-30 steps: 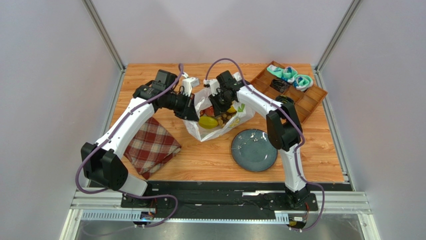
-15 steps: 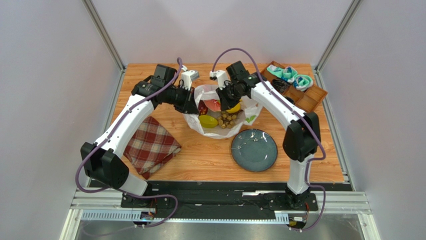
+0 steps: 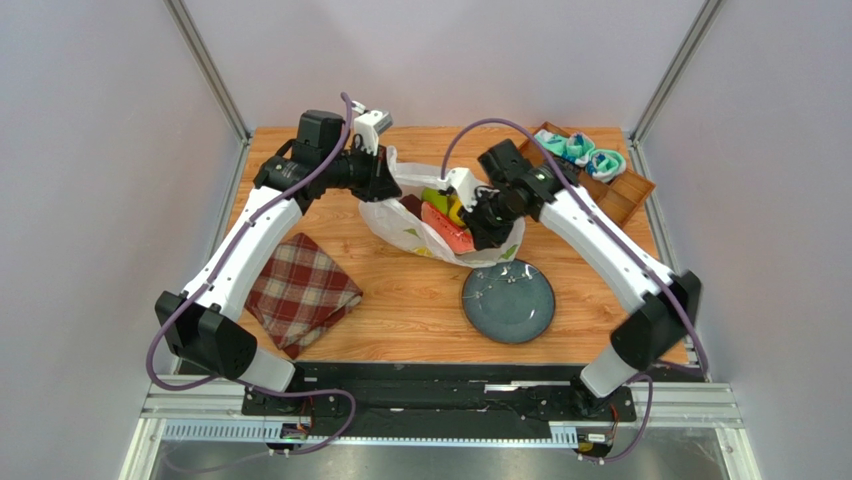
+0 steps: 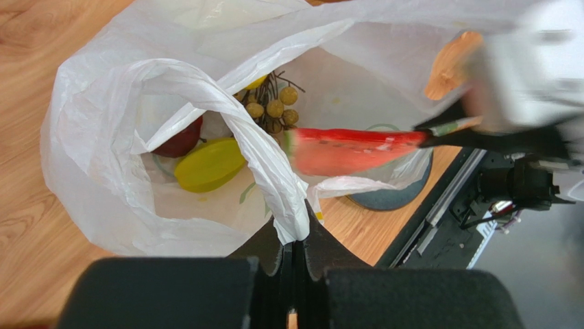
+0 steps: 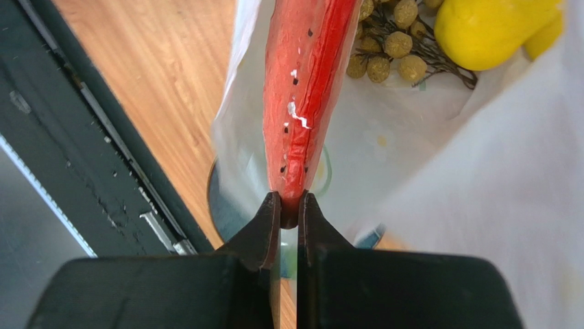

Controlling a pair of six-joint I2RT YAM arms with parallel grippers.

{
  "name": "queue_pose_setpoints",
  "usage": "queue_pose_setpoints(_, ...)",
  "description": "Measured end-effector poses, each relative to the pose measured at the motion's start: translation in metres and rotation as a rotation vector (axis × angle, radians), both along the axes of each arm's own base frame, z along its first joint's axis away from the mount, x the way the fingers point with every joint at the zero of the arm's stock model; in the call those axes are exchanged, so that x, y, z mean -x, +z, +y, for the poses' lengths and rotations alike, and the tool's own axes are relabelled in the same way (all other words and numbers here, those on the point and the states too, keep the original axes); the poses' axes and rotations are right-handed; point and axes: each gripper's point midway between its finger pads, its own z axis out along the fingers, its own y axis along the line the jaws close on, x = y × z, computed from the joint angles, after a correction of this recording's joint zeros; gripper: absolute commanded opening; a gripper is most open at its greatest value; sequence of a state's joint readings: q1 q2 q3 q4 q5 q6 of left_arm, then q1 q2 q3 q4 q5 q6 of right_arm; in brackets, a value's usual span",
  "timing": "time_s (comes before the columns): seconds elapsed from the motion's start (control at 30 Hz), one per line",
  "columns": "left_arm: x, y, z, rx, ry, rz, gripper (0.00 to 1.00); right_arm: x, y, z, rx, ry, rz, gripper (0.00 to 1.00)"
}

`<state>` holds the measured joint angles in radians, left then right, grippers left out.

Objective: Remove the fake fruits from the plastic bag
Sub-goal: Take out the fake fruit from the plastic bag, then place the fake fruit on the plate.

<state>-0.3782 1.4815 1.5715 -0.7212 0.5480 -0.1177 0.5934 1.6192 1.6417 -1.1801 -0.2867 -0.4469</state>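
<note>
The white plastic bag [image 3: 395, 222] lies open at the table's middle. My left gripper [image 3: 385, 180] is shut on the bag's rim [image 4: 288, 212] and holds it up at the far left side. My right gripper [image 3: 483, 228] is shut on the red watermelon slice [image 3: 447, 227], holding it over the bag's mouth; the slice shows edge-on in the right wrist view [image 5: 301, 103]. Inside the bag lie a brown grape bunch [image 4: 273, 108], a dark red apple [image 4: 179, 140], a yellow starfruit [image 4: 209, 164] and a yellow mango [image 5: 490, 27].
A dark blue plate [image 3: 508, 300] sits just in front of the bag. A red plaid cloth [image 3: 300, 290] lies at the front left. A brown divided tray [image 3: 615, 205] with teal rolled socks [image 3: 580, 150] stands at the back right.
My right gripper took the watermelon slice and drew it to the front right and up over the bag's mouth. My left gripper lifted the bag's rim farther back.
</note>
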Motion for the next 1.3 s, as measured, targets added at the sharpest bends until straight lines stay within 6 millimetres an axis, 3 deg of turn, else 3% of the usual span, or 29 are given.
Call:
queue_pose_setpoints(0.1,0.004,-0.01,0.0,0.014,0.007,0.019,0.0,0.032,0.038,-0.015,-0.096,0.052,-0.107,0.0)
queue_pose_setpoints(0.23,0.007,-0.018,-0.001,0.025,0.011,0.048,0.0,0.085,0.109,-0.042,-0.263,0.128,-0.359,0.0)
queue_pose_setpoints(0.33,0.005,-0.014,-0.002,0.03,0.013,0.038,0.0,0.12,0.122,-0.07,-0.268,0.189,-0.481,0.0)
queue_pose_setpoints(0.4,0.002,-0.008,-0.003,0.033,0.017,0.023,0.0,0.133,0.106,-0.089,-0.218,0.206,-0.519,0.0)
queue_pose_setpoints(0.57,-0.004,0.008,-0.003,0.039,0.021,-0.021,0.0,0.154,0.011,-0.133,0.012,0.193,-0.364,0.0)
queue_pose_setpoints(0.8,-0.003,0.005,-0.001,0.019,0.019,-0.021,0.0,0.155,-0.061,-0.158,0.18,0.117,-0.172,0.0)
queue_pose_setpoints(0.93,-0.002,0.004,-0.001,0.019,0.016,-0.019,0.0,0.137,-0.085,-0.166,0.242,0.048,-0.127,0.0)
queue_pose_setpoints(1.17,0.005,-0.011,-0.001,0.014,-0.007,0.017,0.0,0.076,-0.106,-0.164,0.261,-0.071,-0.131,0.0)
queue_pose_setpoints(1.3,0.011,-0.022,-0.001,0.011,-0.019,0.049,0.0,0.054,-0.114,-0.16,0.261,-0.08,-0.15,0.04)
